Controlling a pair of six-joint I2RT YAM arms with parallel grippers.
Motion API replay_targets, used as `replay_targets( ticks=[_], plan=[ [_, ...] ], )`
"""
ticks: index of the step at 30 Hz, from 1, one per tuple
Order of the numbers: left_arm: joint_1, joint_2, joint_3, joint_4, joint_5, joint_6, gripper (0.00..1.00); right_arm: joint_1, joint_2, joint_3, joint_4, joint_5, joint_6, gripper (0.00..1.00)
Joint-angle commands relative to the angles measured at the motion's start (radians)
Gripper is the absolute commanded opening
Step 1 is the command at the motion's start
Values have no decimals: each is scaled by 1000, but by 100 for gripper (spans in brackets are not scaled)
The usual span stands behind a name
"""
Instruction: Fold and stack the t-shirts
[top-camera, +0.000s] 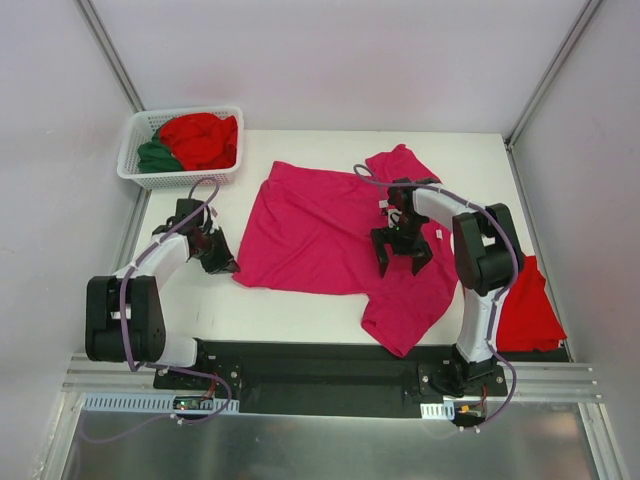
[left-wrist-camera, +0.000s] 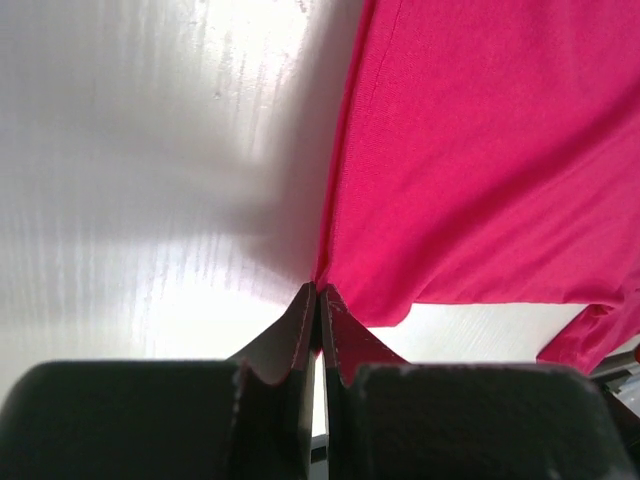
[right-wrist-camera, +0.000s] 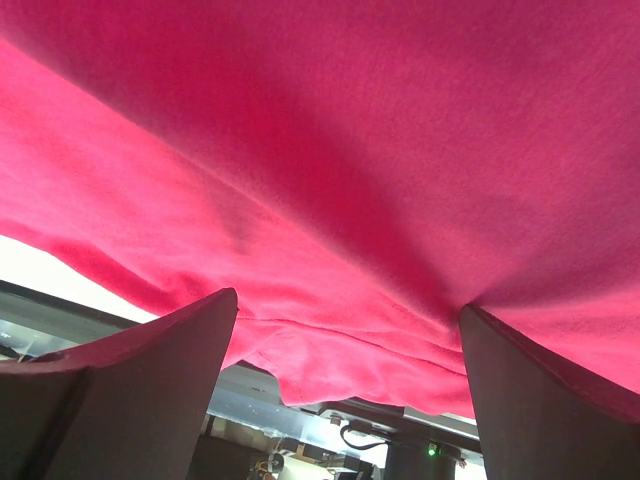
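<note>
A magenta-pink t-shirt (top-camera: 320, 225) lies spread across the middle of the white table. My left gripper (top-camera: 226, 262) is at the shirt's near-left corner and is shut on that corner of the cloth (left-wrist-camera: 335, 270). My right gripper (top-camera: 402, 258) stands open over the right part of the shirt, its fingers (right-wrist-camera: 150, 360) wide apart with pink fabric (right-wrist-camera: 340, 200) filling the view beyond them. Red t-shirts (top-camera: 203, 140) and a dark green one (top-camera: 155, 155) lie bunched in the basket. Another red t-shirt (top-camera: 528, 310) lies at the right table edge.
A white lattice basket (top-camera: 135, 175) stands at the back left corner of the table. Slanted metal posts run along both sides. The black base rail (top-camera: 320, 370) with the arm mounts runs along the near edge.
</note>
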Motion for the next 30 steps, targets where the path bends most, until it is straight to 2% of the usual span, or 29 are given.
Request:
replay_targets(
  ticks=[1,17,24,25,26,27,30],
  plan=[
    [2,-31,29,-85,-79,30,0,7,18,36,-41,3,-13,96],
    [31,-74,66,-179,-244,101,0,8,38,42,-46,-9,-13,96],
    [31,-81,61,-188,-241,108,2,7,44,53,-50,-8,-13,96],
    [33,-81,63,-190,-240,116,14,7,41,53,-50,-5,-13,96],
    [31,-84,64,-196,-241,116,29,7,43,55,-50,-5,-12,96],
    [33,-85,69,-201,-244,118,99,7,41,56,-49,-3,-10,96],
    [33,-93,92,-214,-258,122,99,7,38,59,-50,3,-7,96]
  ],
)
